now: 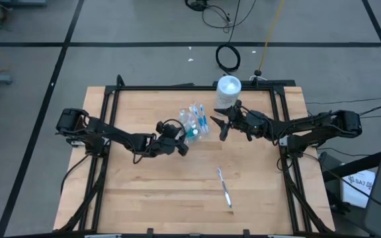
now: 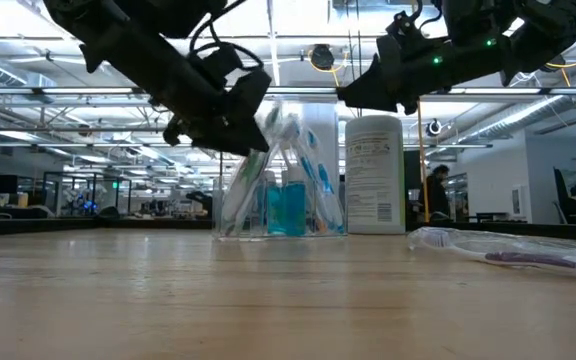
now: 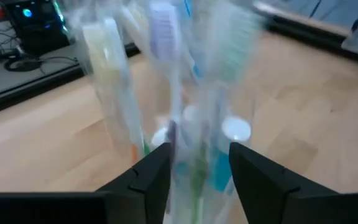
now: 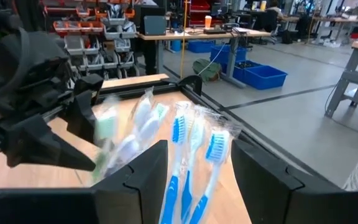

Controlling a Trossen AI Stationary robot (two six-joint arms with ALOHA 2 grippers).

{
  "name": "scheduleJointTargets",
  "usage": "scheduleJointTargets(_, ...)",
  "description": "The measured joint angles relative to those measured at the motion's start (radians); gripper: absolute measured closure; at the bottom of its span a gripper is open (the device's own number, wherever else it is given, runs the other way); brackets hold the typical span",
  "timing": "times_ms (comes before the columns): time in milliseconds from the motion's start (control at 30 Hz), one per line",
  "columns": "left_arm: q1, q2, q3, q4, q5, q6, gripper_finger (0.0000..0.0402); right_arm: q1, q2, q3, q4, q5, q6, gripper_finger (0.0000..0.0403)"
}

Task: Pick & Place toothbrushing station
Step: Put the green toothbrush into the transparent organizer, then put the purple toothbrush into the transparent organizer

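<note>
- Left gripper (image 1: 184, 147) sits at centre table, its fingers (image 3: 151, 174) spread apart around the upper end of the clear toothbrush container (image 1: 194, 123); whether the pads actually press the plastic, I cannot tell.
- The toothbrush container is just up-table of the middle, at about 12 o'clock from the table's centre. In the low view it stands upright on the wood (image 2: 283, 195), with blue and white brushes showing through.
- Right gripper (image 1: 218, 123) hovers at 3 o'clock of the container, close beside it, fingers (image 4: 138, 177) released and wide, empty, with the blue brush heads framed between them.
- White bottle (image 1: 228, 91) stands upright at the table's far edge, at roughly 1 o'clock from the container, just beside it.
- A loose toothbrush (image 1: 225, 188) with a purple handle lies flat on the wooden table (image 1: 144, 198), at about 5 o'clock from the container, well apart from both grippers.
</note>
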Motion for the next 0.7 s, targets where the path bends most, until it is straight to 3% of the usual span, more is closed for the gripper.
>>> scheduleJointTargets(467,-0.016,-0.206,0.000,-0.234,0.030,-0.011,0.0217,0.001,0.000,0.000,-0.060,-0.008,0.055,0.0234)
scheduleJointTargets(700,-0.007,-0.322,0.005,-0.314,0.056,0.030,0.0217,0.001,0.000,0.000,-0.067,-0.161,0.128,0.0234)
